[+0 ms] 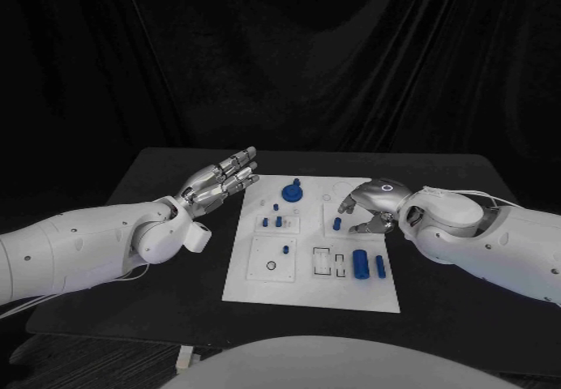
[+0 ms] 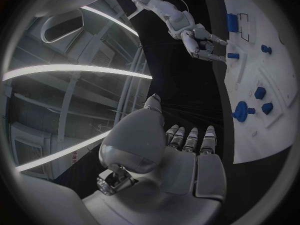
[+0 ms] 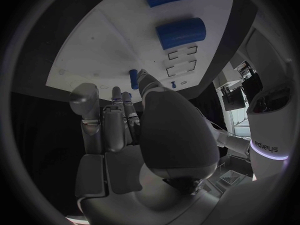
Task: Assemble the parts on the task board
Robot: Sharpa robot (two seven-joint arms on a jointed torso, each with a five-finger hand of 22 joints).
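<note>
The white task board [image 1: 306,279] lies mid-table, also seen in the left wrist view [image 2: 278,65] and the right wrist view [image 3: 103,45]. A short blue peg [image 1: 338,223] stands upright near its far right. My right hand [image 1: 372,204] hovers over that corner with fingers curled down; the fingertips are above the peg [image 3: 134,78], not touching it. My left hand [image 1: 222,180] floats beside the board's far left corner, fingers straight and apart, holding nothing. A round blue part [image 1: 293,192] sits at the far edge.
Two blue cylinders [image 1: 361,264] [image 1: 380,265] lie near the board's right edge. Small blue pegs [image 1: 274,220] stand in the left block. Bare black table [image 1: 175,275] surrounds the board, with dark curtains behind.
</note>
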